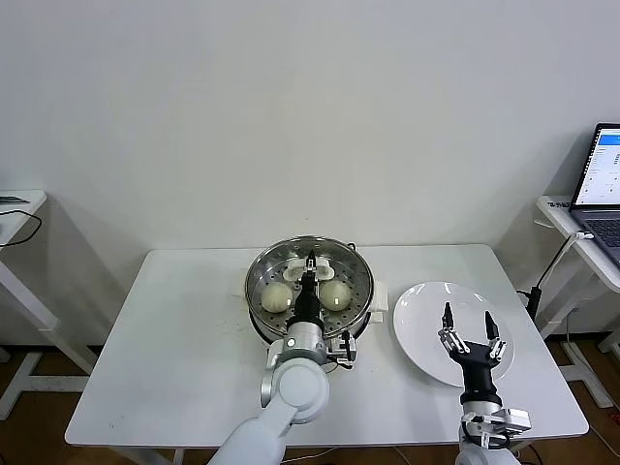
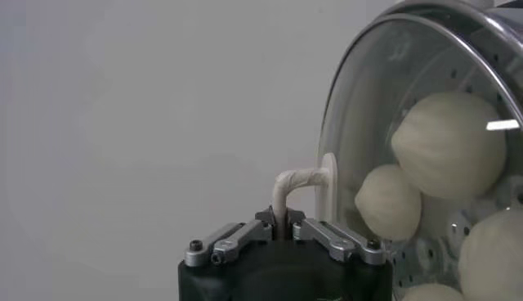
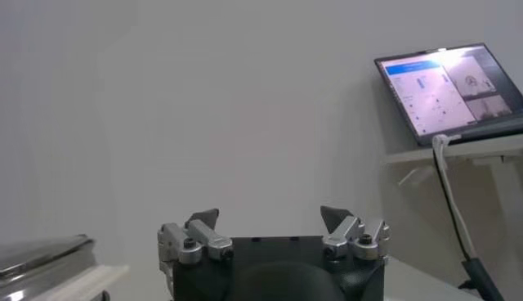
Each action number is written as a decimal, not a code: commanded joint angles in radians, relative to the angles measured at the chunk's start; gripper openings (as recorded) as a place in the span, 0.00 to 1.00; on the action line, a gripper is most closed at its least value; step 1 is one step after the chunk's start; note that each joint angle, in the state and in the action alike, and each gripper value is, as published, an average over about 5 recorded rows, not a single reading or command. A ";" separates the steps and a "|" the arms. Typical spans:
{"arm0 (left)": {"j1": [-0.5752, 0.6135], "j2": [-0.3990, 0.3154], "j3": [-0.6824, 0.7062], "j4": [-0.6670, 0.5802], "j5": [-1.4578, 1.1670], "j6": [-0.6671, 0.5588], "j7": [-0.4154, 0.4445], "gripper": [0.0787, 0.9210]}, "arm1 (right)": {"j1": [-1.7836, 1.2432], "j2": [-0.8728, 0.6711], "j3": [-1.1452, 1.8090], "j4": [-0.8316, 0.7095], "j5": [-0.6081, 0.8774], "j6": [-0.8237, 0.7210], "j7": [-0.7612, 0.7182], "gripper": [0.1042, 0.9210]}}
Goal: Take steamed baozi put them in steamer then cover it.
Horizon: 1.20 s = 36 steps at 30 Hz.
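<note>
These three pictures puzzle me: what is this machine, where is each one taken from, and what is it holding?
It is a two-armed robot. The wide picture comes from a camera on its head, looking down at a white table; the other two come from cameras on its wrists.

On the table stands a round shiny steel steamer with cream-white dough buns inside, and beside it a large white plate with nothing on it.

The left gripper is over the steamer. Its wrist view shows it shut on the white handle of a round glass lid, with the buns seen through the glass.

The right gripper hovers open over the plate, holding nothing. A laptop sits on a side desk.
</note>
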<state>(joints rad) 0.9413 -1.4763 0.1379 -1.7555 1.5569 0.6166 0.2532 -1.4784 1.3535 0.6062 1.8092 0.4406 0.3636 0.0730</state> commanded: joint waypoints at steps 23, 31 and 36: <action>0.129 0.097 0.012 -0.209 0.007 -0.030 -0.036 0.47 | 0.012 -0.009 -0.004 -0.027 0.000 0.007 -0.003 0.88; 0.257 0.187 -0.018 -0.416 -0.032 -0.027 -0.047 0.74 | 0.018 -0.017 -0.007 -0.031 0.001 0.006 -0.003 0.88; 0.386 0.221 -0.140 -0.582 -0.241 -0.075 -0.160 0.86 | 0.011 -0.024 -0.005 -0.004 -0.001 -0.011 -0.003 0.88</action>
<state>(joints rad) 1.1171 -1.3468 0.1221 -2.0254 1.5361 0.5887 0.2072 -1.4621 1.3333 0.5998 1.7806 0.4416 0.3691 0.0701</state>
